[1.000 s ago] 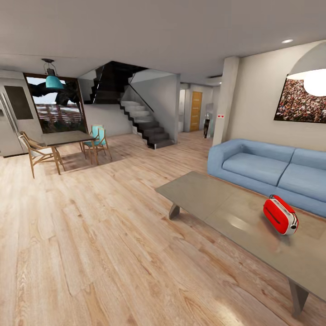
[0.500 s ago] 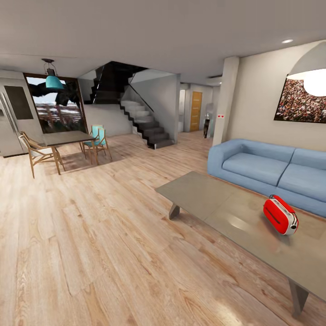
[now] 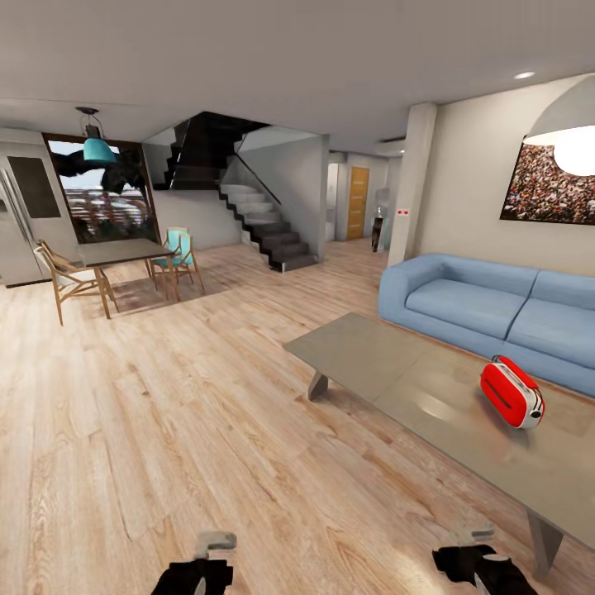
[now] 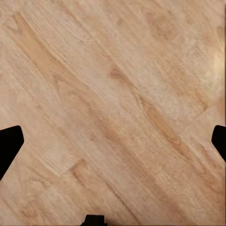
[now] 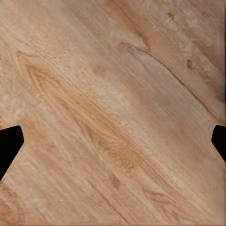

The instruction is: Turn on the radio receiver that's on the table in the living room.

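Observation:
The red radio receiver [image 3: 512, 392] lies on the right part of the low grey table [image 3: 372, 355], white trim and handle showing, in front of the blue sofa [image 3: 496, 302]. It sits far ahead and to the right of both arms. The ends of my left arm [image 3: 202, 570] and right arm [image 3: 479, 566] poke up at the bottom edge of the head view, over bare wood floor. In the wrist views the left gripper [image 4: 113, 146] and right gripper [image 5: 113, 146] are open, dark fingertips [image 4: 9, 146] wide apart with only floorboards between them.
A crowd-photo picture [image 3: 547, 186] and a white dome lamp [image 3: 570, 136] hang above the sofa. A dark dining table with wooden chairs [image 3: 116, 264] stands far left, and a staircase [image 3: 264, 219] at the back. Wide wood floor [image 3: 182, 413] stretches between me and the grey table.
Both arm ends have risen into the bottom edge of the head view. The room, the table and the radio stay where they were.

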`<state>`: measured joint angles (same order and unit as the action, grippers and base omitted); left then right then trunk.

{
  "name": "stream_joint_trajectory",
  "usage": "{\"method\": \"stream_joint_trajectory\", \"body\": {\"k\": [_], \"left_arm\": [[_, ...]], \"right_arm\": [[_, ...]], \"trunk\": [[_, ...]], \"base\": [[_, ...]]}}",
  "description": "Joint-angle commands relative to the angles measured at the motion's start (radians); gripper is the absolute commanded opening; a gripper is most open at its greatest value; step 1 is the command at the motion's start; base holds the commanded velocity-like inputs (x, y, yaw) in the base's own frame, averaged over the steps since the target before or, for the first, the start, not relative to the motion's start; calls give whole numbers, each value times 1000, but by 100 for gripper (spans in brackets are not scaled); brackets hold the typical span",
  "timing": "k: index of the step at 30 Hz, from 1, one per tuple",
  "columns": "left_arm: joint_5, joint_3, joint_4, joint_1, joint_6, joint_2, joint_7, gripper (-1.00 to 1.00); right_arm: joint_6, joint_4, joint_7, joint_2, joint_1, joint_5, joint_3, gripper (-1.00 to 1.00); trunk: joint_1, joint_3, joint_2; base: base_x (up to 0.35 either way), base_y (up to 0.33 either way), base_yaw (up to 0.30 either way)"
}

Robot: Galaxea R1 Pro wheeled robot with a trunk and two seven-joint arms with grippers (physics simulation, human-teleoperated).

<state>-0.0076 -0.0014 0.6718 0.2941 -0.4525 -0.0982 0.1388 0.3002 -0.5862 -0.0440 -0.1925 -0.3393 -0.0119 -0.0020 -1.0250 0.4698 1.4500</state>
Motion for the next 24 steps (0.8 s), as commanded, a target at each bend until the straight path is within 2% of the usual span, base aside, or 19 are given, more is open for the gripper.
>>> {"method": "stream_joint_trajectory", "body": {"k": [1, 5, 8, 16, 24], "left_arm": [[1, 0, 0, 14, -12, 1, -1, 100], [2, 0, -2, 33, -22, 2, -5, 100], [3, 0, -2, 36, -4, 4, -6, 100], [2, 0, -4, 37, 24, 5, -6, 100], [0, -1, -5, 37, 26, 4, -5, 100]], "right_arm": [[1, -1, -21, -8, -10, 2, 0, 100], [-3, -1, -92, -19, -26, 5, -1, 100], [-6, -1, -107, -20, -28, 4, -1, 100], [-7, -1, -110, -20, -29, -1, 3, 100], [-8, -1, -105, -19, -29, -2, 1, 100]], "trunk": [[0, 0, 0], [0, 0, 0], [0, 0, 0], [0, 0, 0], [0, 0, 0]], "base": [[0, 0, 0], [0, 0, 0], [0, 0, 0], [0, 0, -22], [16, -19, -239]]}}
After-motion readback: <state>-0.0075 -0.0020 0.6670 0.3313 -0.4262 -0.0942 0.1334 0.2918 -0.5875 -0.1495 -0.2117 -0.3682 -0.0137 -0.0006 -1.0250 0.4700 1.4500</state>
